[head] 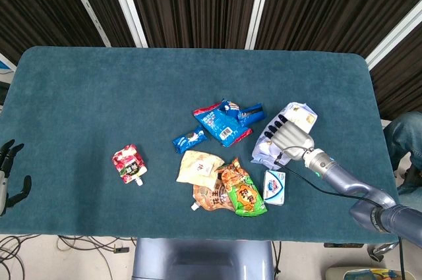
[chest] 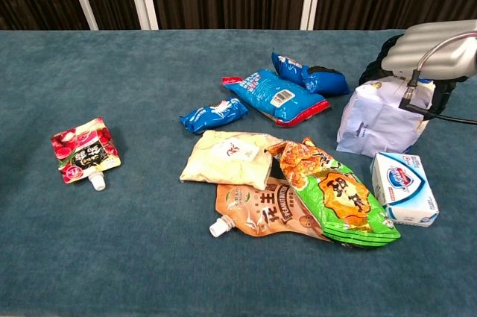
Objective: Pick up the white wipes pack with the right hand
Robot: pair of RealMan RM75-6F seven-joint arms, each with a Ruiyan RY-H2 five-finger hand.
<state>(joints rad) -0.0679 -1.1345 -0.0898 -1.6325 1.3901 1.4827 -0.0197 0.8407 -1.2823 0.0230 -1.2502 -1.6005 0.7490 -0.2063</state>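
The white wipes pack (head: pixel 298 114) (chest: pixel 376 121), a tall pale bag with faint lavender print, lies at the table's right side. My right hand (head: pixel 285 138) (chest: pixel 426 50) rests on top of it, its dark fingers (head: pixel 271 129) curled down over the pack's left edge and gripping it. The hand covers the pack's middle in the head view and its top in the chest view. My left hand (head: pixel 8 176) hangs off the table's left edge, holding nothing, fingers apart.
A small white-and-blue box (head: pixel 274 187) (chest: pixel 405 186) lies just in front of the pack. Left of it sit a green-orange snack bag (chest: pixel 339 199), a brown spout pouch (chest: pixel 257 211), a cream packet (chest: pixel 229 157) and blue packets (chest: pixel 276 93). A red pouch (chest: pixel 84 151) lies far left.
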